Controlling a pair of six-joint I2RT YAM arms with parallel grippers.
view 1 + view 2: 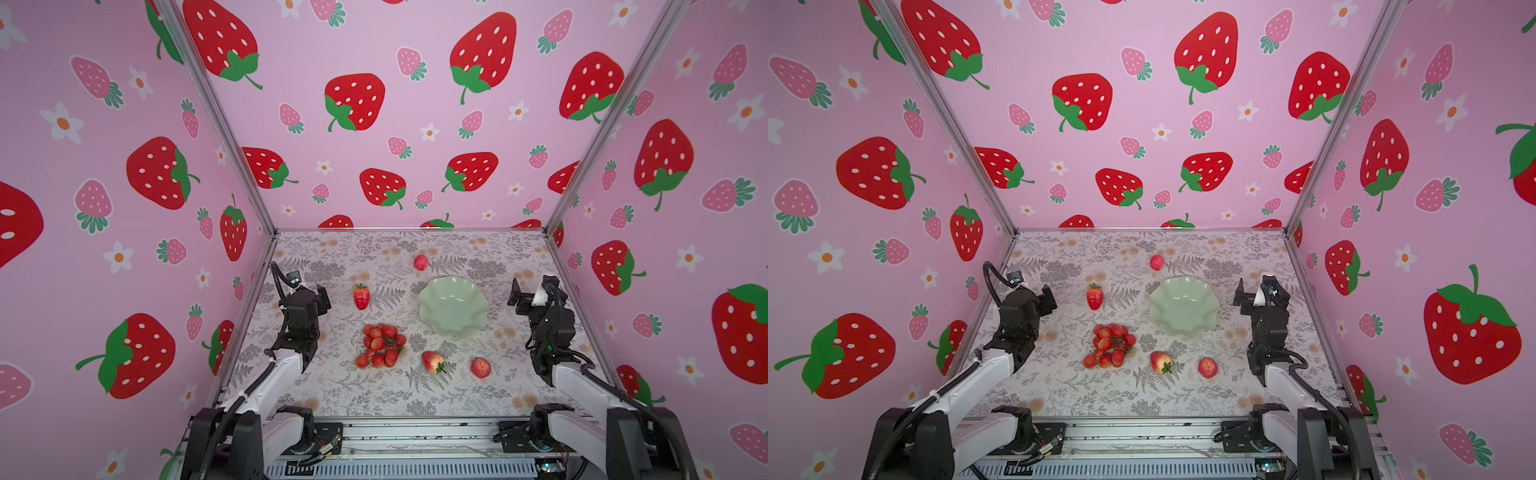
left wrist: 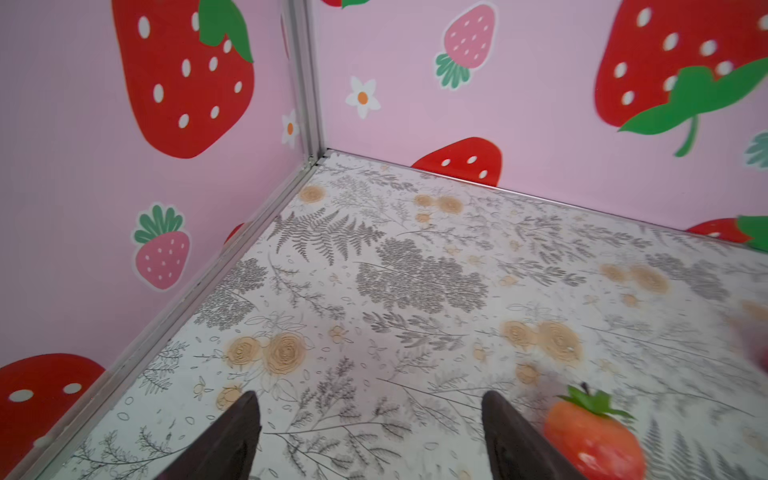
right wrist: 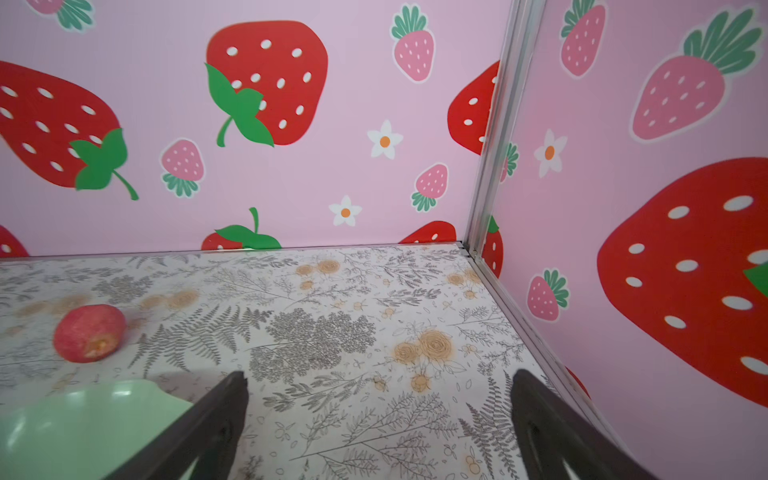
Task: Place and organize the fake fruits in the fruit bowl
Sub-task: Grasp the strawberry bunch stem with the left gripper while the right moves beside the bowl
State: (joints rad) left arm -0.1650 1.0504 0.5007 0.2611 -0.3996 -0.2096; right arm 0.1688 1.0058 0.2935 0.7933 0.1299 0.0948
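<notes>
Jaws are apart and empty on the left gripper [image 2: 370, 395] and right gripper [image 3: 379, 375], likely readied for a first pick, perhaps the strawberry [image 1: 361, 296] left of centre.

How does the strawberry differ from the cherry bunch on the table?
The strawberry is a single tapered fruit with a green cap; the cherry bunch is a cluster of many small round balls. The cherry bunch covers more of the table than the strawberry. The strawberry lies farther back; the cherry bunch sits nearer the front edge. Both are red, rest on the table, and lie left of the bowl, outside it.
</notes>
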